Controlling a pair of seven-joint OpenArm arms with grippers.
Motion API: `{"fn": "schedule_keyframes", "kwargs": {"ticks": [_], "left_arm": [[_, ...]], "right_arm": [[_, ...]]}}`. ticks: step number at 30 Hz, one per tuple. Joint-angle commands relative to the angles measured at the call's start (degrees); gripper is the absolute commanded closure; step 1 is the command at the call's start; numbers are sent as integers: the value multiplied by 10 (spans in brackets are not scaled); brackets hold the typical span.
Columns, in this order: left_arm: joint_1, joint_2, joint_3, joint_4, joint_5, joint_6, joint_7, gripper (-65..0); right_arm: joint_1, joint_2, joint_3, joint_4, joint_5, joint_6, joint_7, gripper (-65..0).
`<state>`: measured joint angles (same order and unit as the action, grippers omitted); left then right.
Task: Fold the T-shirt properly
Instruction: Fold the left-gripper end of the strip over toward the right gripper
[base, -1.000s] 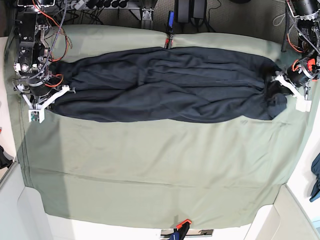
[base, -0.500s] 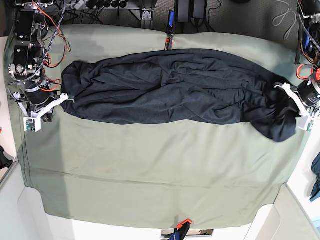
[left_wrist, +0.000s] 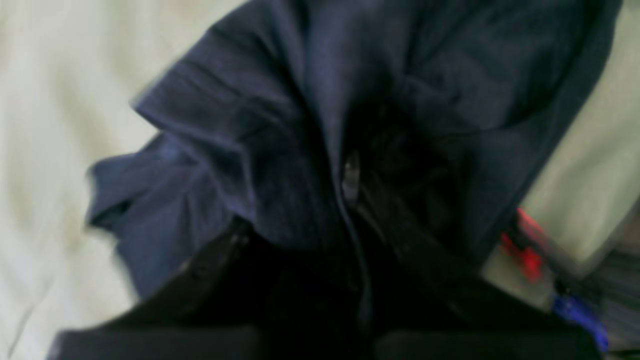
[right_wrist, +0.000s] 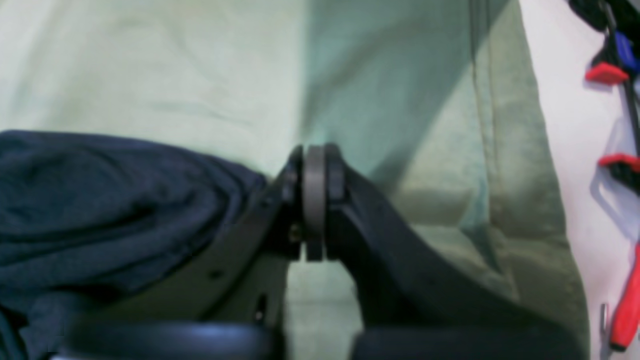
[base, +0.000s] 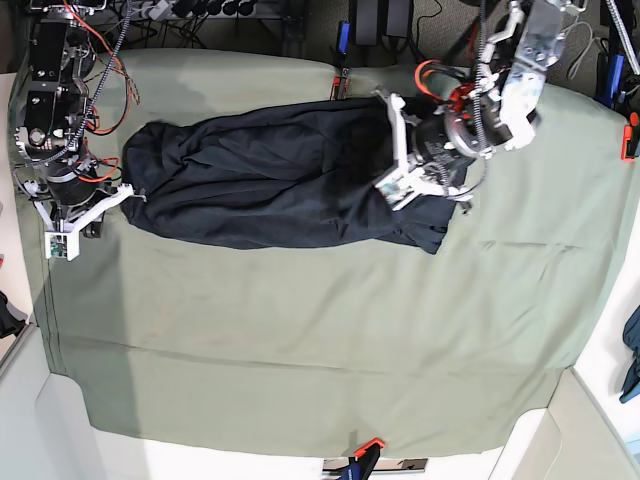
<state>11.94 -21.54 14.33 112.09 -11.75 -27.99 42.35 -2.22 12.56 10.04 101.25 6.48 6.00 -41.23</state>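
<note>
The dark T-shirt (base: 260, 170) lies bunched lengthways across the far half of the sage-green table cloth (base: 320, 340). My left gripper (base: 405, 165) hangs over the shirt's right part, shut on a gathered fold of it. In the left wrist view the gripper (left_wrist: 350, 185) is wrapped in bunched dark fabric (left_wrist: 240, 150). My right gripper (base: 120, 195) is at the shirt's left end. In the right wrist view its fingers are shut (right_wrist: 314, 200). The shirt (right_wrist: 100, 200) lies against the left finger. No fabric shows between the tips.
A red clamp (base: 368, 445) grips the cloth's near edge, and another clamp (base: 340, 75) sits at the far edge. Red clamps (right_wrist: 607, 72) line the table's side. A blue cloth (base: 632, 360) hangs at the right. Cables and electronics run along the far side.
My left gripper has carried the shirt's right end from the table's right edge toward the middle, doubling the shirt over itself. My right gripper has barely moved.
</note>
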Motion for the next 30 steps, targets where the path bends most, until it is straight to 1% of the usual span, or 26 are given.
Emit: {"fn": "schedule_keyframes", "kwargs": {"ticks": [1, 3, 4, 5, 6, 7, 8, 9, 10, 11, 12, 14, 16, 18, 19, 21, 22, 23, 24, 25, 28, 29, 30], "left_arm": [[-21, 4, 5, -9, -3, 3, -14, -3], [-45, 16, 13, -47, -2, 3, -14, -131], [-55, 21, 15, -64, -3, 4, -14, -200], [-63, 25, 15, -78, -5, 4, -14, -262], [-68, 28, 15, -89, -8, 6, -14, -311], [-71, 28, 15, -98, -17, 9, -14, -338], [-74, 28, 15, -103, -31, 15, -13, -345], [-74, 28, 15, -104, -46, 18, -5, -345], [-73, 28, 15, -104, -63, 18, 7, -345], [-73, 28, 15, -104, -83, 17, 19, -345], [-73, 28, 15, -103, -106, 8, 25, -345], [-73, 28, 15, -103, -169, -35, 26, -345], [-73, 28, 15, -99, -235, -59, 28, -345], [-73, 28, 15, -92, -285, -87, 36, -345], [-73, 28, 15, -88, -298, -92, 39, -345], [-73, 28, 15, -83, -301, -92, 38, -345], [-74, 28, 15, -82, -301, -95, 37, -345], [-75, 28, 15, -82, -304, -106, 37, -345], [-75, 28, 15, -82, -306, -110, 37, -345], [-75, 28, 15, -82, -307, -111, 37, -345], [-80, 28, 3, -82, -305, -111, 38, -344], [-82, 28, -7, -80, -309, -111, 39, -344], [-83, 26, -23, -76, -312, -112, 39, -344]], "right_arm": [[8, 6, 6, 10, 5, -2, 5, 0], [7, 6, 14, 10, 16, -2, -8, 0], [7, 6, 20, 10, 25, -2, -18, -44], [6, 6, 25, 10, 34, -1, -28, -113], [4, 6, 30, 10, 45, 4, -34, -194], [2, 6, 33, 8, 58, 7, -36, -272], [-2, 6, 33, 6, 74, 12, -34, -339], [-5, 6, 33, 2, 90, 23, -32, -378], [-7, 5, 33, -5, 105, 37, -31, -391], [-7, 2, 31, -14, 117, 49, -31, -390], [-6, -3, 30, -27, 126, 64, -26, -390], [-3, -15, 29, -59, 141, 87, -14, -390], [0, -26, 29, -94, 157, 113, -5, -390], [0, -39, 29, -121, 165, 126, -6, -390], [-1, -46, 29, -130, 167, 137, -7, -390], [-2, -61, 29, -136, 174, 157, -8, -390], [-2, -67, 28, -136, 176, 160, -8, -389], [-2, -72, 28, -136, 179, 161, -7, -376], [-2, -76, 28, -136, 183, 161, -6, -336], [-2, -78, 28, -135, 184, 160, -5, -276], [0, -80, 29, -135, 184, 164, 3, -22], [0, -79, 29, -133, 180, 165, 9, 0], [0, -79, 31, -127, 172, 166, 15, 0]]}}
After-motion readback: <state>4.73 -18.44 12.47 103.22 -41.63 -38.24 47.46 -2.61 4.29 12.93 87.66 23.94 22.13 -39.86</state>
